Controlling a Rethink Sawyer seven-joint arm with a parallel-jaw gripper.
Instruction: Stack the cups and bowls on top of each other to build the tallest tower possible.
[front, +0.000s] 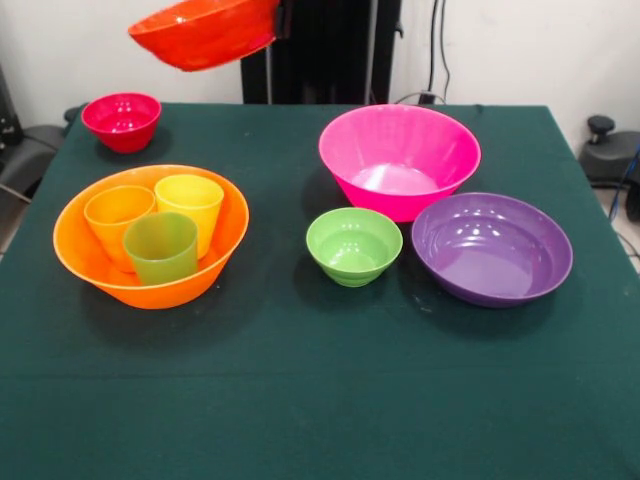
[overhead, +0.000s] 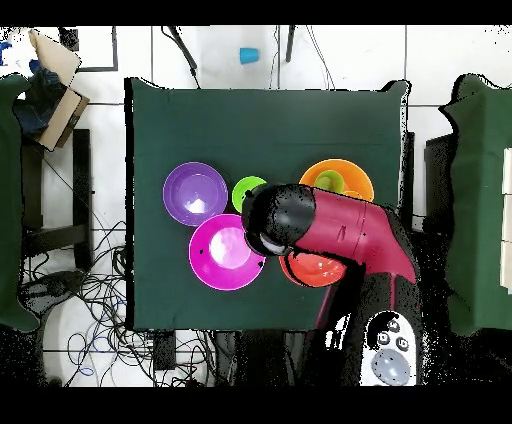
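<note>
From the front, the large orange bowl (front: 150, 236) holds three cups (front: 160, 230) side by side, not stacked. The red-orange bowl (front: 205, 32) hangs tilted above the tabletop (front: 300, 400) (whether the gripper grasps it, I cannot tell). From overhead, the arm (overhead: 340, 235) covers it partly; the tower seems barely begun.

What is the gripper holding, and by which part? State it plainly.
The wide shallow red-orange plastic bowl hangs tilted in the air above the table's far side, so the arm appears to hold it, probably at its rim. The gripper itself is mostly out of frame in the front view.
</note>
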